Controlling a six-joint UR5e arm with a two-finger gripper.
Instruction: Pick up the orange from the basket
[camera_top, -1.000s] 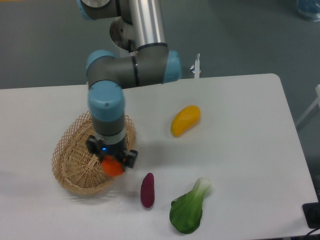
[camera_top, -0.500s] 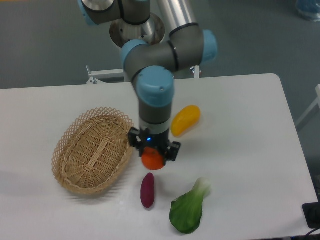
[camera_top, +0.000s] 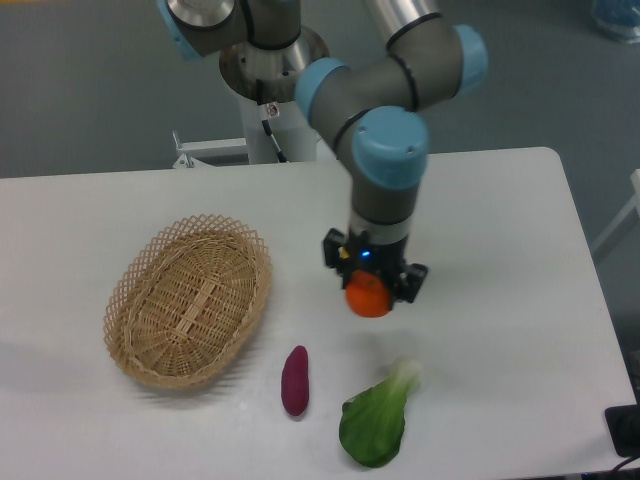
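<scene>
Gripping the orange (camera_top: 370, 299) in my gripper (camera_top: 371, 297), fingers clamped on either side of it, fruit hanging just below the black finger block w/ a small blue light showing above it. Only one view, the fixed cam, so everything comes from that.

Orange is out of the basket (camera_top: 140, 290) and well apart from it, over to the basket's right, held above the white table (camera_top: 500, 300). Can't tell how high off the surface; a faint shadow lies on the tabletop under and to the right of the fruit. My wrist points straight down, grey forearm w/ pale-blue joint caps rising up and back toward the mount at the table's far edge.

Basket sits on the table's left part, oval, tan wicker w/ open lattice rim, nothing visible inside it.

Other stuff on the table: a purple sweet potato (camera_top: 295, 379) lying near the front edge, between basket and greens, apart from both. A green bok choy (camera_top: 378, 420) lies front-centre, pale stem end pointing up toward the orange, leafy end toward the front edge; it's near the orange in the frame but not touching. Beyond the table's far edge is grey floor.
</scene>
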